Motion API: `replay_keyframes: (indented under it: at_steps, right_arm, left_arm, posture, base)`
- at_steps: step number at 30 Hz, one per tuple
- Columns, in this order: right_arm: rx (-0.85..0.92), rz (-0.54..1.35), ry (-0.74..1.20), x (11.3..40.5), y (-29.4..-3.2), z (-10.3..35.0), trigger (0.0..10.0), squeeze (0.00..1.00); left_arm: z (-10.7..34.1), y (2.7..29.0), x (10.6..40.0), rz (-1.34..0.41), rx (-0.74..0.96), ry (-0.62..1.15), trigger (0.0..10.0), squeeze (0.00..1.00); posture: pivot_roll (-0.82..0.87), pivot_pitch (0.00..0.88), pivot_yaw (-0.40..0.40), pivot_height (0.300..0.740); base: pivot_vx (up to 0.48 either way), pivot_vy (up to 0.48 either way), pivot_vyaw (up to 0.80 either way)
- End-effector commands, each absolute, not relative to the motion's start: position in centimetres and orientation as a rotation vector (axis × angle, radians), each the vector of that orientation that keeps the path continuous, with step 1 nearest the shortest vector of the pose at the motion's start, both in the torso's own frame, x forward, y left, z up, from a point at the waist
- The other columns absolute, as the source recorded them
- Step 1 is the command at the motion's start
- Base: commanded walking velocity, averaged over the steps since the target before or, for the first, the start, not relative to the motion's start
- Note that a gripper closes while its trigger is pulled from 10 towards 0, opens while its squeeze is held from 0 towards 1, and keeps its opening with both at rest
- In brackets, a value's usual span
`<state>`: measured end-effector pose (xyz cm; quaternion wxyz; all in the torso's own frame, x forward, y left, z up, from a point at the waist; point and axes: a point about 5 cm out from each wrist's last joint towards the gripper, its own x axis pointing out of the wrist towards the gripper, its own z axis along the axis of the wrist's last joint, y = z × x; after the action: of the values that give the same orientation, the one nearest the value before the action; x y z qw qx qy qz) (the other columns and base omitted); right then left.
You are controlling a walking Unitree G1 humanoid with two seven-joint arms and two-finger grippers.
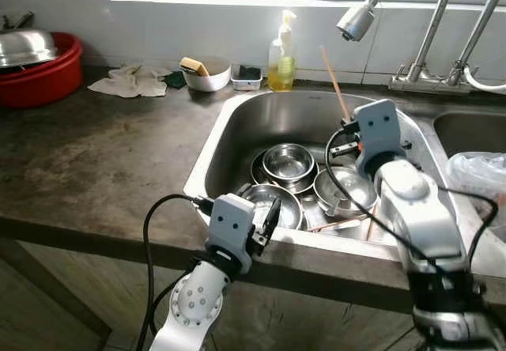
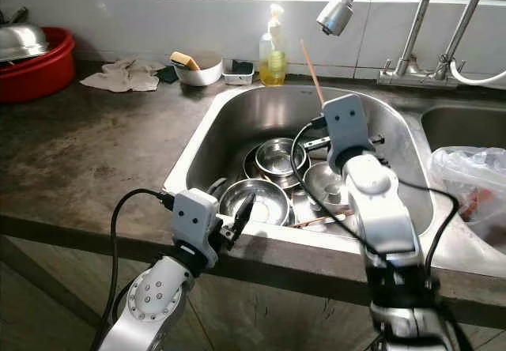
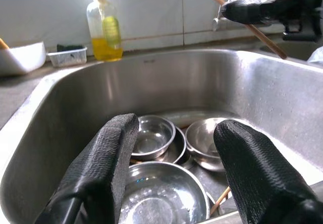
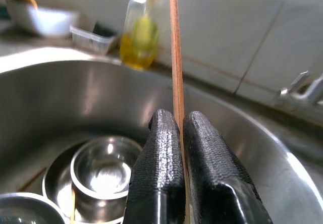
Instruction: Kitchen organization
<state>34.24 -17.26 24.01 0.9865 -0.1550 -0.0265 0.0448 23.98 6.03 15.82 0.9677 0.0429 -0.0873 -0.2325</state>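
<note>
steel sink [image 1: 237, 122]: set in your dark countertop [image 1: 103, 161], full of stacked metal bowls [image 1: 288, 161], with another chopstick lying near the front wall
right gripper [image 4: 180, 133]: your right arm reaches up from the front edge and over the basin, wrist bent so the fingers point toward the back wall; the two pads are pinched tight on a wooden chopstick [image 1: 334, 82]
chopstick: held above the bowls, standing nearly upright and leaning a bit toward your left, top end up near the faucet head [image 1: 356, 20]
left gripper [image 3: 174, 148]: your left arm comes up from below the counter, elbow bent, gripper hovering at the sink's front rim and looking in over the nearest bowl; fingers spread wide, nothing between them
soap bottle [image 1: 281, 54]: yellow liquid, on the ledge behind the sink
white bowl [image 1: 207, 74]: beside the soap, sponge in it
red basin [image 1: 43, 70]: far left of the counter, metal lid on top
plastic bag [image 1: 478, 173]: right of the sink
</note>
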Motion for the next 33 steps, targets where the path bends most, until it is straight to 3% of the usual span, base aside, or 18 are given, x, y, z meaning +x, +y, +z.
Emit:
replay_keyframes:
  at_steps: [1, 12, 19, 26, 28, 29, 30, 31, 33]
  right_arm:
    - [-0.311, 0.11, -0.009, 34.9, -17.4, 23.8, 10.0, 0.0]
    - [-0.434, 0.29, 0.232, 37.8, -17.3, 21.6, 10.0, 0.0]
    - [-0.44, 0.531, 0.343, 37.8, -15.4, 19.8, 10.0, 0.0]
    - [-0.438, 0.573, 0.4, 37.9, -15.1, 18.9, 10.0, 0.0]
    - [-0.431, 0.589, 0.399, 37.9, -15.1, 18.9, 10.0, 0.17]
    - [-0.425, 0.593, 0.399, 37.9, -15.2, 18.9, 10.0, 0.17]
    - [-0.42, 0.599, 0.391, 37.9, -15.2, 18.9, 10.0, 0.82]
    - [-0.416, 0.61, 0.385, 37.8, -15.2, 19.0, 10.0, 1.0]
    - [-0.415, 0.616, 0.384, 37.8, -15.1, 19.0, 10.0, 1.0]
  left_arm:
    - [16.0, 6.2, 23.7, -0.461, 0.085, -0.182, 10.0, 0.0]
    - [16.0, 6.3, 23.1, -0.458, 0.081, -0.17, 10.0, 0.0]
    - [16.0, 6.3, 22.6, -0.456, 0.074, -0.158, 10.0, 0.0]
    - [16.0, 6.4, 22.4, -0.45, 0.072, -0.152, 10.0, 0.0]
    - [16.0, 6.4, 22.4, -0.451, 0.07, -0.149, 10.0, 0.0]
    - [16.0, 6.3, 22.4, -0.451, 0.069, -0.149, 10.0, 0.0]
    - [16.0, 6.3, 22.4, -0.451, 0.07, -0.15, 10.0, 0.0]
    - [16.1, 6.2, 22.4, -0.451, 0.07, -0.151, 10.0, 0.0]
    - [16.1, 6.2, 22.4, -0.45, 0.07, -0.152, 10.0, 0.0]
  posture:
    - [0.17, 0.12, -0.026, 0.74]
    - [0.19, 0.157, -0.039, 0.74]
    - [0.21, 0.175, -0.049, 0.74]
    - [0.22, 0.176, -0.049, 0.74]
    - [0.22, 0.174, -0.048, 0.74]
    - [0.22, 0.174, -0.048, 0.74]
    - [0.22, 0.17, -0.051, 0.74]
    - [0.22, 0.17, -0.051, 0.74]
    - [0.22, 0.17, -0.051, 0.74]
  base:
    - [0.0, 0.0, 0.0]
    - [0.0, 0.0, 0.0]
    - [0.0, 0.0, 0.0]
    - [0.0, 0.0, 0.0]
    - [0.0, 0.0, 0.0]
    - [0.0, 0.0, 0.0]
    - [0.0, 0.0, 0.0]
    - [0.0, 0.0, 0.0]
    - [0.0, 0.0, 0.0]
